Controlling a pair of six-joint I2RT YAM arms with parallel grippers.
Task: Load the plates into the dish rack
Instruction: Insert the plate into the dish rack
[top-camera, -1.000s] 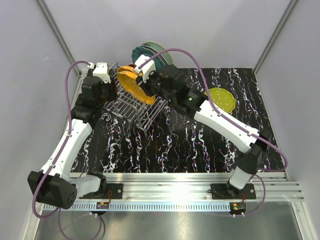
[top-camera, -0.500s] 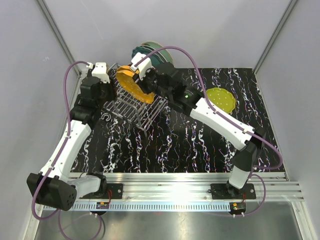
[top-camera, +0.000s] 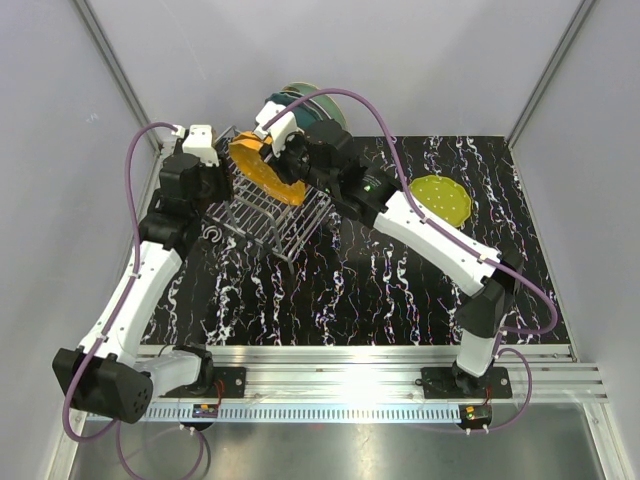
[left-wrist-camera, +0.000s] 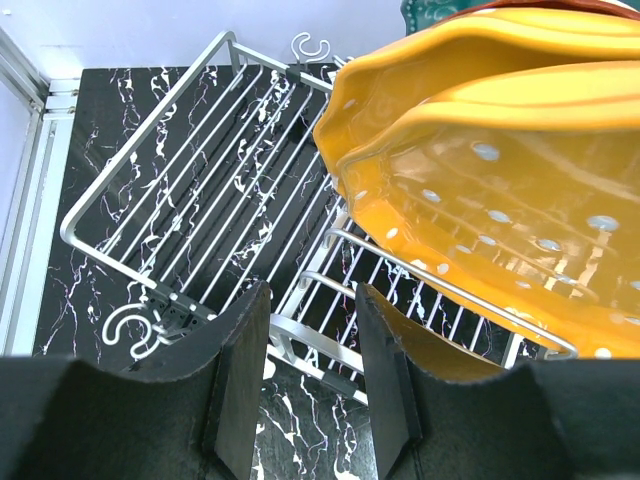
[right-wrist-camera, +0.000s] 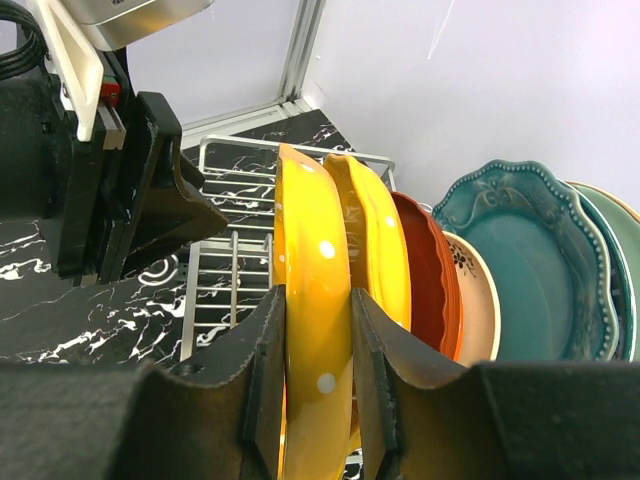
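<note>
Black, white-veined marble-pattern surface (top-camera: 400, 290) at centre frame; plain pale grey walls (top-camera: 450, 60) on three sides; aluminium rail (top-camera: 350, 378) along the lower edge.

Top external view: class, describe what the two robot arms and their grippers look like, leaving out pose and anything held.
The left arm and right arm have white links joined by black joint housings. A purple cable loops along each. The right arm carries a small green light. The left gripper and right gripper have matte black fingers.
</note>
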